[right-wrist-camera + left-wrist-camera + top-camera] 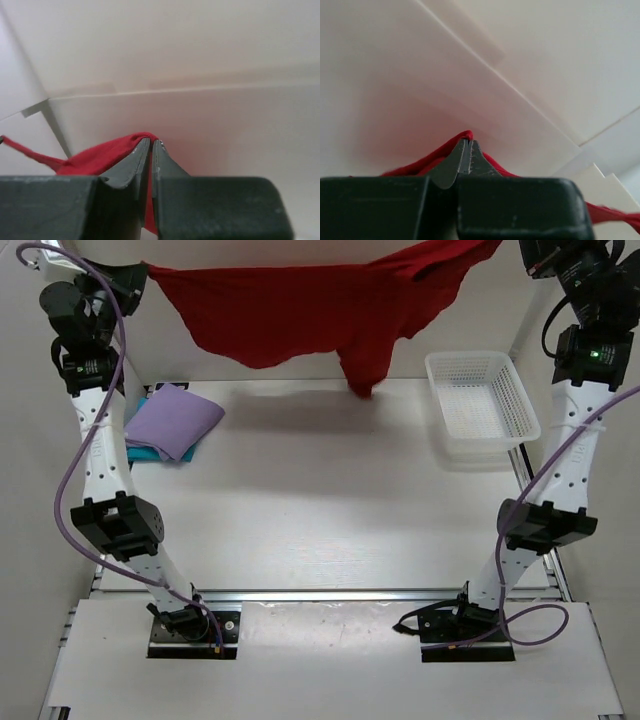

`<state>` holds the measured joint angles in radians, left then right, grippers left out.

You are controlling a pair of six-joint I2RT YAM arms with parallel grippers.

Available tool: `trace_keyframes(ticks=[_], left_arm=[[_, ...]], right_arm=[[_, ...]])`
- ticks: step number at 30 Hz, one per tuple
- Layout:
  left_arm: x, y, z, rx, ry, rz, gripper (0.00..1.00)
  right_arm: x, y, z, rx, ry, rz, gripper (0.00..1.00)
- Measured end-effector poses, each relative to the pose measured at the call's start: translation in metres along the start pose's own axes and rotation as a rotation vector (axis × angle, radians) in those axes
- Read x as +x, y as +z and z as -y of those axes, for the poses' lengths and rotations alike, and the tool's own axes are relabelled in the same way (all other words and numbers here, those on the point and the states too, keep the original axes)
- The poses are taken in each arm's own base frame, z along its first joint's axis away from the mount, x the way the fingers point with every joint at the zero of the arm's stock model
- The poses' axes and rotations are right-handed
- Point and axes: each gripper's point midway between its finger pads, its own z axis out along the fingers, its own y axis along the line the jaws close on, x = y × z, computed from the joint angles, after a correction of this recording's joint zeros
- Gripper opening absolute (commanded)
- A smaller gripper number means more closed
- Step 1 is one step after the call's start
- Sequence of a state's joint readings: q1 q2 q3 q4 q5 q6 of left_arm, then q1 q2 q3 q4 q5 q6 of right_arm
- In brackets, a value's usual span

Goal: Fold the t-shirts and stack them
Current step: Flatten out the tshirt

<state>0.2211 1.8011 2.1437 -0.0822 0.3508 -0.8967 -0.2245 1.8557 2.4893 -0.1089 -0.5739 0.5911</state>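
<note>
Left and right jaws each clenched on red shirt [300, 305], spread aloft; lower level onto desk [320, 490], keeping it taut.

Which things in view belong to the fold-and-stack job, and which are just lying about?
Belong to the job:
- dark red t-shirt, held stretched in the air between the left gripper and the right gripper
- lavender t-shirt, folded, lying on top of the teal t-shirt

Lying about:
- white mesh basket, on the table's right side
</note>
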Motion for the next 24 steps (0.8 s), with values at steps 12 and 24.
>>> trace_keyframes(ticks=[12,24], left_arm=[[0.118,-0.106,-0.117,-0.359,0.004,-0.165,0.00],[0.276,-0.329,-0.194,-0.627,0.056,-0.384,0.00]], right_arm=[[0.214,-0.107,0.027,0.305,0.038,-0.452,0.00],[0.394,-0.383,-0.019,0.535,0.252,-1.007,0.00]])
